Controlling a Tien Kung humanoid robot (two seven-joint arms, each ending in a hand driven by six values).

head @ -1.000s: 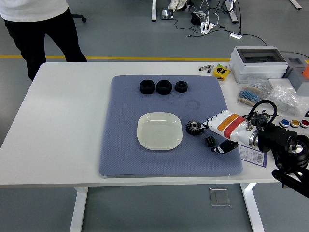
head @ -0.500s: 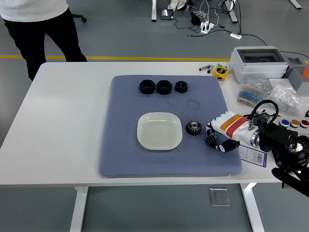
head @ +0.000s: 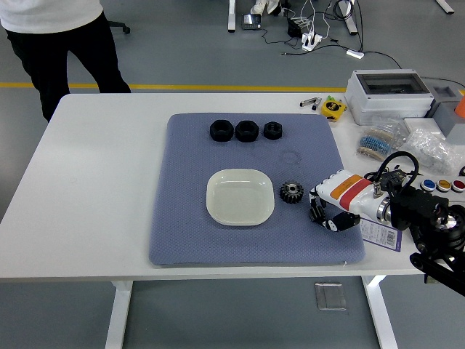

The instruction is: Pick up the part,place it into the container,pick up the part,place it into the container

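Observation:
My right hand (head: pixel 324 211) reaches in from the right over the blue mat (head: pixel 189 233). Its white fingers (head: pixel 316 198) curl down around a small black part (head: pixel 317 212) that rests on the mat, with the thumb (head: pixel 336 222) on its near side. A black gear (head: pixel 291 192) lies on the mat just left of the hand. The white square dish (head: pixel 240 196) sits empty in the middle of the mat. Three black nuts (head: pixel 246 131) stand in a row at the mat's far edge. My left arm is out of view.
A grey box (head: pixel 385 91), bags of small parts (head: pixel 429 145), coloured buttons (head: pixel 443 185) and a yellow tape measure (head: pixel 333 107) crowd the table's right side. A printed card (head: pixel 380 234) lies under my right wrist. A person (head: pixel 62 36) stands at the far left corner.
My right hand has stayed almost in place beside the gear, and its fingers have curled down around the small black part.

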